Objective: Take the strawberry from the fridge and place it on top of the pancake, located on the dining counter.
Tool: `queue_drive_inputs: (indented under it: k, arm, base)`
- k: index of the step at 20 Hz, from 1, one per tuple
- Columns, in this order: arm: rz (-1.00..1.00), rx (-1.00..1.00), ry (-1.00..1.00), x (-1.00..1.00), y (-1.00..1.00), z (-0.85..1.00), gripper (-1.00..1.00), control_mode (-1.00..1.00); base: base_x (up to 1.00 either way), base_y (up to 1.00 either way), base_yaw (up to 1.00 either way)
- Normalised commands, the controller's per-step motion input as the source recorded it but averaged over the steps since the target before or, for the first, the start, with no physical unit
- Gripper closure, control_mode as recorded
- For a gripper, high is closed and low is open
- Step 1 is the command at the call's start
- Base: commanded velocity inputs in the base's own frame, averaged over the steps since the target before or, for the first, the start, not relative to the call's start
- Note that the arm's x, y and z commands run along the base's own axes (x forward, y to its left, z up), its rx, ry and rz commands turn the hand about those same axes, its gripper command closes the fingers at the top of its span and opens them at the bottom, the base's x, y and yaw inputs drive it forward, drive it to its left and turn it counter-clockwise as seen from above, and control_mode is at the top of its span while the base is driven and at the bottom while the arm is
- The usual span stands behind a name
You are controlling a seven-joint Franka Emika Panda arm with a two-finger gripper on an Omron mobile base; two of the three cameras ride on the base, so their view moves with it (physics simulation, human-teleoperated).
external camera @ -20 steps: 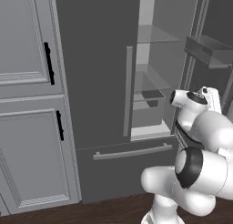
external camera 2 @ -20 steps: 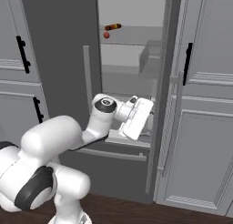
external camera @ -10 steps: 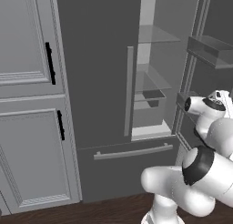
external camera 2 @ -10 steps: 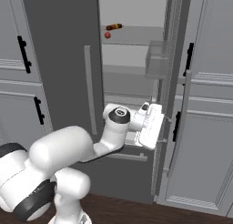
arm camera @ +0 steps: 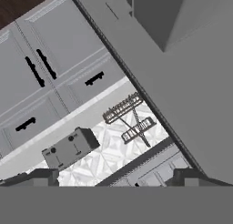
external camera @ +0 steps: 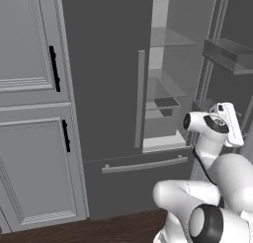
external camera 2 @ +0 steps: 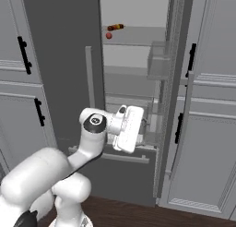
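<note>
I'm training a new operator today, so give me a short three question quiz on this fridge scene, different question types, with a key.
1. True or false: the strawberry lies on a shelf inside the fridge, next to a longer red-and-orange item.
2. Multiple choice: in the right base view, the strawberry is (A) above the robot's hand, (B) level with it, (C) below it.
3. Fill in: the fridge's right door stands ____.

Key: 1 true; 2 A; 3 open. The tool is open, with nothing between its tips.
</note>
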Motion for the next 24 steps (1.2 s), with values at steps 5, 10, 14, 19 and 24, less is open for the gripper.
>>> queue_drive_inputs:
  k: [5, 10, 14, 19, 24]
  arm:
    - [-0.01, 0.42, -0.09, 0.21, 1.00, -0.06, -1.00, -1.00]
    - [-0.25, 0.66, -0.28, 0.53, 0.73, -0.19, -1.00, -1.00]
    - [-0.29, 0.62, -0.31, 0.55, 0.74, -0.17, -1.00, -1.00]
    - [-0.41, 0.48, -0.36, 0.44, 0.61, 0.00, -1.00, -1.00]
    - [-0.44, 0.38, -0.40, 0.19, 0.75, 0.00, -1.00, -1.00]
  base:
    - [0.00, 0.00, 0.00]
    - [0.00, 0.00, 0.00]
    - [0.00, 0.00, 0.00]
    - [0.00, 0.00, 0.00]
    - [0.00, 0.00, 0.00]
